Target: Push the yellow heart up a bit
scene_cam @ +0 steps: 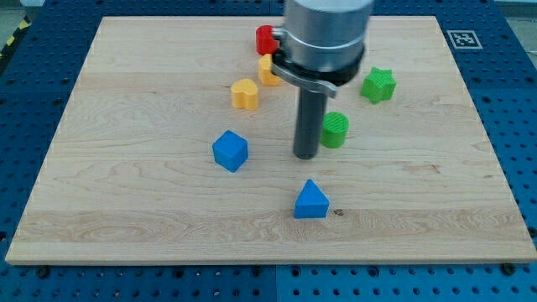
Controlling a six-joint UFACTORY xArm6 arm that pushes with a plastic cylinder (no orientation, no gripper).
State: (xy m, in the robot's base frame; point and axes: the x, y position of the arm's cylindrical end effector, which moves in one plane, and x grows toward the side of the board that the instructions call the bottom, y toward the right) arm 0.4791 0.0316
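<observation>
The yellow heart point(245, 94) lies on the wooden board point(126, 168), left of centre toward the view's top. My tip point(305, 156) rests on the board near the middle, to the right of and below the heart, well apart from it. A second yellow block point(268, 70) sits just above and right of the heart, partly hidden by the arm. The green cylinder point(336, 129) stands close to the right of my rod.
A red block point(266, 39) sits at the top, partly hidden by the arm. A green star point(378, 85) is at the right. A blue cube point(230, 151) lies left of my tip and a blue triangle point(311, 201) below it.
</observation>
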